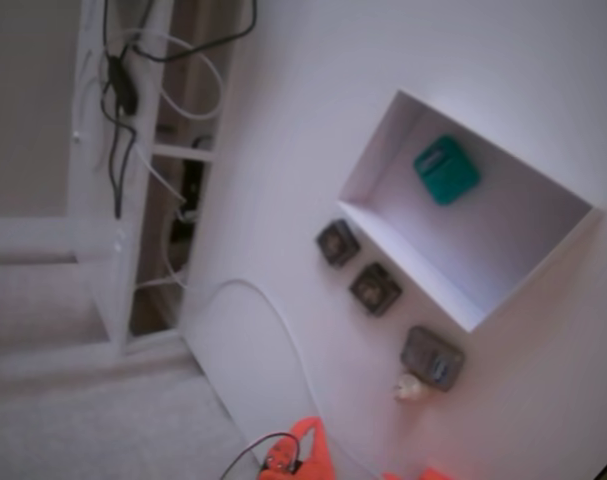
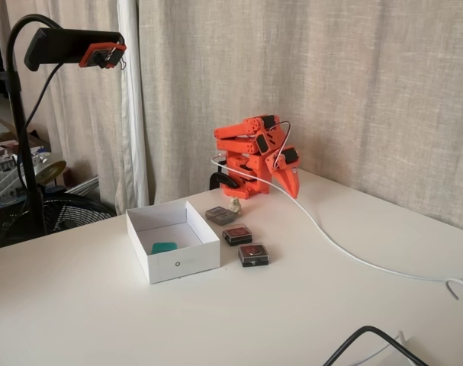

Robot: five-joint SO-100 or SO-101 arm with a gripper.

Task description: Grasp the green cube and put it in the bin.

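The green cube [image 1: 446,170] lies inside the bin [image 1: 375,150], on its floor near the far corner, and is held by nothing. In the other fixed view the green cube [image 2: 164,248] shows just behind the front wall of the bin [image 2: 178,263]. The orange arm is folded up at the back of the table. Its gripper [image 2: 294,194] hangs pointing down, well away from the bin. The fingers look shut, with nothing between them. Only orange bits of the arm [image 1: 305,450] show at the bottom edge of a fixed view.
Three dark blocks [image 1: 338,242] [image 1: 375,289] [image 1: 433,357] lie in a row beside the bin, also seen as dark blocks [image 2: 237,235]. A white cable [image 2: 345,248] runs across the table. A black cable [image 2: 368,335] lies at the front right. A camera stand [image 2: 25,152] stands at the left.
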